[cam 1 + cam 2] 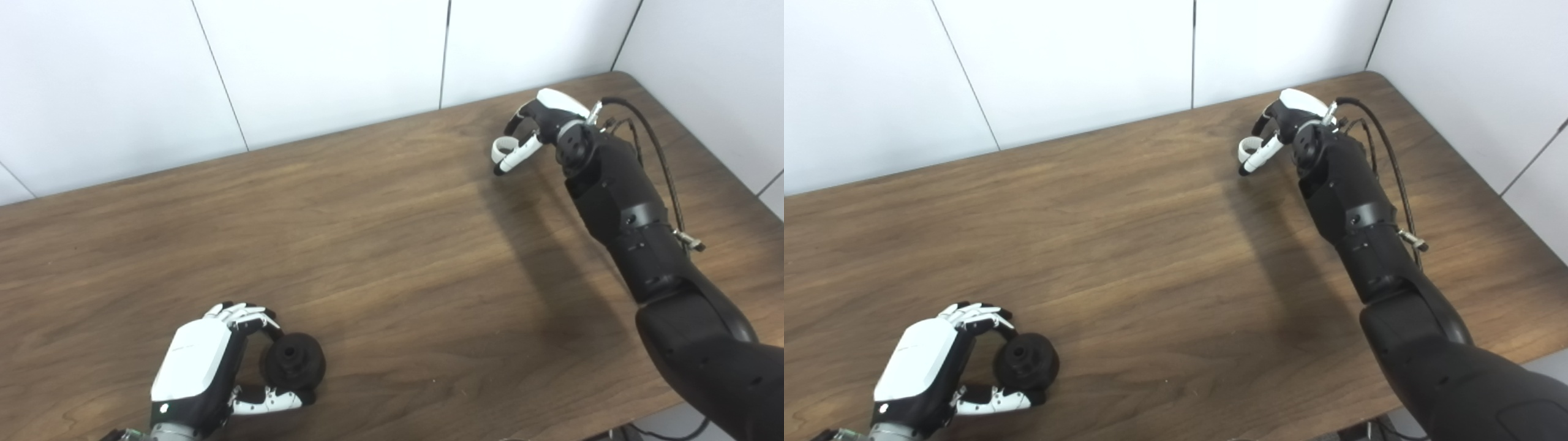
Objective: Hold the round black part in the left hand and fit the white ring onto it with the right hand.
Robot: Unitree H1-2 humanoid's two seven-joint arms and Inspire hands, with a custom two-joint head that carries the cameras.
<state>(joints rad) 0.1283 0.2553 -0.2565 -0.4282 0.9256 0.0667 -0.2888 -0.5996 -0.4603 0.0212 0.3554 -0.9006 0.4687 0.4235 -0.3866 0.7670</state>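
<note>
The round black part sits low at the near left of the table, with a hole in its middle facing up. My left hand wraps around it, fingers curled over its far side and thumb under its near side, so it is shut on the part. Far across the table at the back right, my right hand holds the white ring between its thumb and fingers, close above the tabletop. The ring is partly hidden by the thumb.
The wooden table stretches between the two hands. White wall panels stand right behind its far edge. A black cable loops along the right forearm. The table's right edge runs close beside the right arm.
</note>
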